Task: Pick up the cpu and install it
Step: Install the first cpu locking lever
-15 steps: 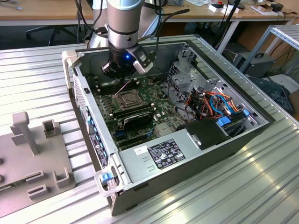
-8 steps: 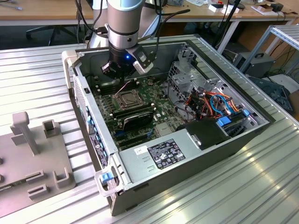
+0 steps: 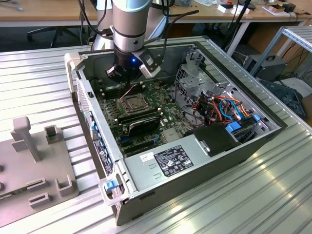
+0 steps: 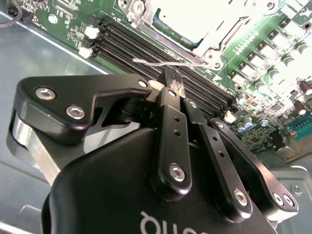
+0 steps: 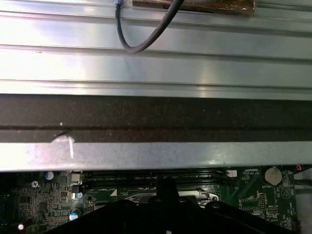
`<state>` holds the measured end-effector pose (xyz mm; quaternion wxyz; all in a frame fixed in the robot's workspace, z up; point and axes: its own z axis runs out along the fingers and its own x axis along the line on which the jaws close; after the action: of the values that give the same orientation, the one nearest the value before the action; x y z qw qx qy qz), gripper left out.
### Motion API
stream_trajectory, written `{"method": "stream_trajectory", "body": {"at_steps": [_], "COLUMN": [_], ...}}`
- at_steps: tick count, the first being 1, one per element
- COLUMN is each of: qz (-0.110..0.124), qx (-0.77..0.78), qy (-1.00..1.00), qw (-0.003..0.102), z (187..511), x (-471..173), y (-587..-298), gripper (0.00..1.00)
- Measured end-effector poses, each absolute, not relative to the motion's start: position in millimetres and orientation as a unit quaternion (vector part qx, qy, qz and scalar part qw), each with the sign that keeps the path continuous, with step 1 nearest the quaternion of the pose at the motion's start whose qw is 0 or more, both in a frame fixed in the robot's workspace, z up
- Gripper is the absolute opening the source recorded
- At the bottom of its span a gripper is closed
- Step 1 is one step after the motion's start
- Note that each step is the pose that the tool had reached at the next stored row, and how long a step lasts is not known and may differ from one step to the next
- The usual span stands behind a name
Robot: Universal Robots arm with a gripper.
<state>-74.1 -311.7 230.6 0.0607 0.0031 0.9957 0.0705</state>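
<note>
My gripper (image 3: 126, 80) hangs inside the open computer case (image 3: 97, 131), at the far edge of the green motherboard (image 3: 161, 100). In the second wrist view its two black fingers meet at the tips, so the gripper (image 4: 171, 79) is shut. The tips rest against the thin metal lever (image 4: 151, 62) of the socket (image 4: 195, 29); I cannot tell if they pinch it. Inside the socket's metal frame (image 3: 132, 103) lies a flat square washed white by glare, which looks like the cpu (image 4: 178, 17). In the first wrist view the gripper (image 5: 165, 187) sits low over the board's edge.
Black memory slots (image 4: 141, 41) run beside the socket. A black graphics card (image 3: 139, 124) lies just past it, then the power supply (image 3: 165, 163) and a bundle of coloured cables (image 3: 219, 107). The case wall (image 5: 156, 156) stands close behind the gripper. A grey fixture (image 3: 34, 165) sits at the exterior view's left.
</note>
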Motion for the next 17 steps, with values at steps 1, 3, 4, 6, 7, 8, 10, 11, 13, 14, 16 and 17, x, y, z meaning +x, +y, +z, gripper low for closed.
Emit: {"method": "stream_trajectory", "body": {"at_steps": [1,3,4,6,7,8,10,11,13,14,16,17], "qz": [0.07,0.07,0.07,0.07,0.07,0.07,0.07,0.07,0.07,0.07,0.07,0.071], "qx": [0.003,0.003,0.003,0.003,0.003,0.003,0.003,0.003,0.003,0.003,0.003,0.003], "qy": [0.996,0.996,0.996,0.996,0.996,0.996,0.996,0.996,0.996,0.996,0.996,0.996], "qw": [0.061,0.061,0.061,0.061,0.061,0.061,0.061,0.061,0.061,0.061,0.061,0.061], "z": [230.6,230.4,230.3,230.0,229.8,229.5,228.7,228.6,228.5,228.4,228.3,227.8], "x": [-74.1,-74.0,-73.9,-73.8,-73.8,-73.6,-73.3,-73.3,-73.2,-73.2,-73.2,-72.6], "y": [-311.8,-312.0,-312.1,-312.3,-312.3,-312.4,-312.7,-312.7,-312.7,-312.7,-312.7,-312.7], "gripper": [0.11,0.11,0.11,0.11,0.11,0.11,0.11,0.11,0.11,0.11,0.11,0.11]}}
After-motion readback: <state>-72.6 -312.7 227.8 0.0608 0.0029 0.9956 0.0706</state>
